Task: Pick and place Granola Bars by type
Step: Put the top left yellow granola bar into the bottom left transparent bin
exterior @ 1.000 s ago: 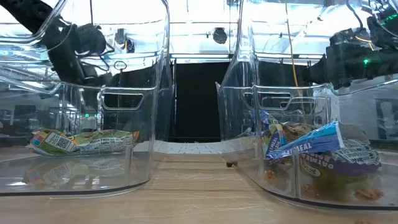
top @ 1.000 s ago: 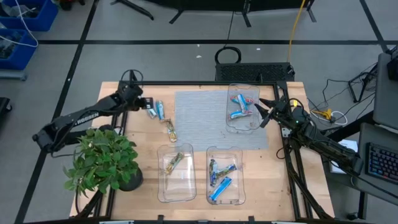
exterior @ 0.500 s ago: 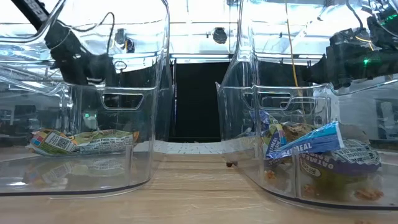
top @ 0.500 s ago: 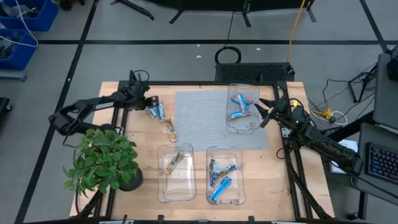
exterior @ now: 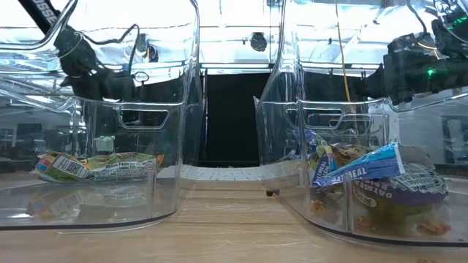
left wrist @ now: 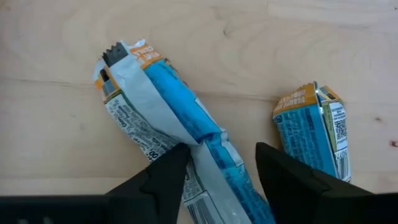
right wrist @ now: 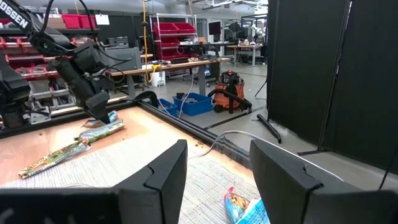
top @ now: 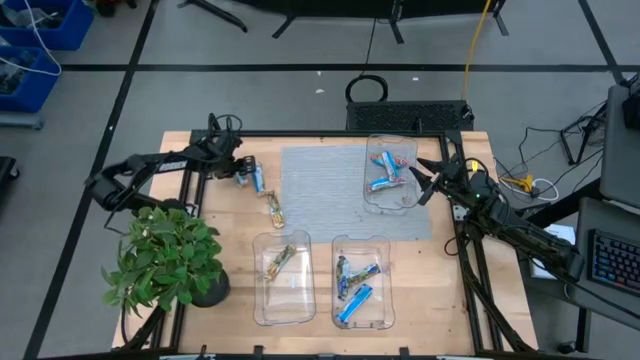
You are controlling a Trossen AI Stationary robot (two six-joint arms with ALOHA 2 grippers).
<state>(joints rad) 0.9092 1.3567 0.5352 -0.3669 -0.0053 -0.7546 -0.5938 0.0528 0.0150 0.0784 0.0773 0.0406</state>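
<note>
My left gripper (top: 237, 167) is open and low over the far left of the table. In the left wrist view my left gripper (left wrist: 221, 162) stands astride one blue granola bar (left wrist: 180, 106), which lies flat on the wood with its white seam side up. A second blue bar (left wrist: 311, 127) lies just beside it. A tan-gold bar (top: 273, 208) lies on the wood nearer the table's middle. My right gripper (top: 418, 182) waits open beside the far right tray (top: 403, 203). My left gripper has one finger (left wrist: 168, 177) on each side of the blue bar's near end (left wrist: 214, 155), coming from above. The fingers lie across the bar, which rests flat on the table. Whether they touch it, I cannot tell.
Clear trays: the near left one (top: 283, 305) holds a tan-gold bar, the near right one (top: 375, 305) blue bars, the far right one blue and red bars. A grey mat (top: 330, 190) covers the table's middle. A potted plant (top: 165, 262) stands at the near left.
My left gripper has moved down onto the pair of blue bars. The bars and my right arm have stayed where they were.
</note>
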